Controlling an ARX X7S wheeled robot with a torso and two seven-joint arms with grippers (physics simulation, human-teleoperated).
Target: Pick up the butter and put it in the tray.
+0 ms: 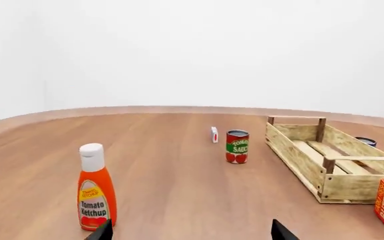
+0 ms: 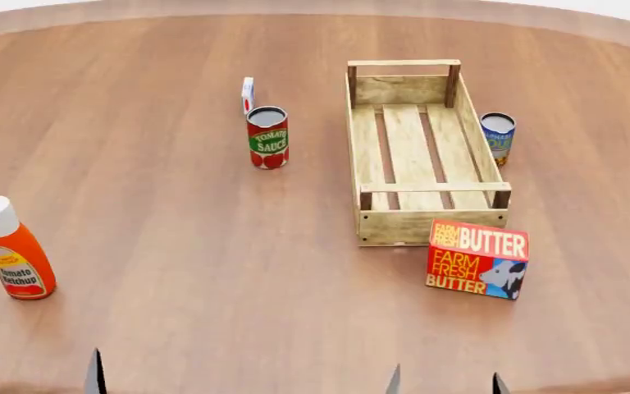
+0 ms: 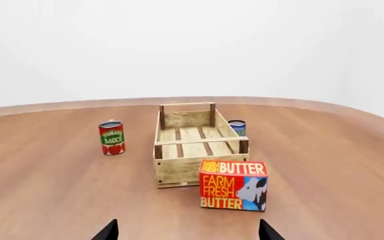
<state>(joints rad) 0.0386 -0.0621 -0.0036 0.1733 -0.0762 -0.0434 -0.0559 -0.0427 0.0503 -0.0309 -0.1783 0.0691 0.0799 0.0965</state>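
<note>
1. One butter box (image 2: 478,258) stands on the wooden surface (image 2: 239,271), just beside the near end of the tray (image 2: 362,148) and off toward its right corner. I cannot tell from the head view whether the two touch. The lettered face, with the cow in the blue corner, is turned toward me.
2. The tray lies lengthwise away from me, its slatted bottom bare, with a rail across each end.
3. A blue-labelled can (image 2: 497,137) stands just outside the tray's right wall, near the far end.
4. A tomato sauce can (image 2: 268,137) stands upright to the left of the tray, apart from it. A small white carton (image 2: 247,95) sits just behind that can.
5. A tomato ketchup bottle (image 2: 14,250) with a white cap stands upright well off to the left, far from the butter.
6. My right claw (image 3: 188,231) sits low and short of the butter, its two dark fingertips spread wide with nothing between them.
7. My left claw (image 1: 190,231) is likewise parted and holds nothing; the ketchup bottle stands just ahead of its left fingertip (image 1: 101,232).
</note>
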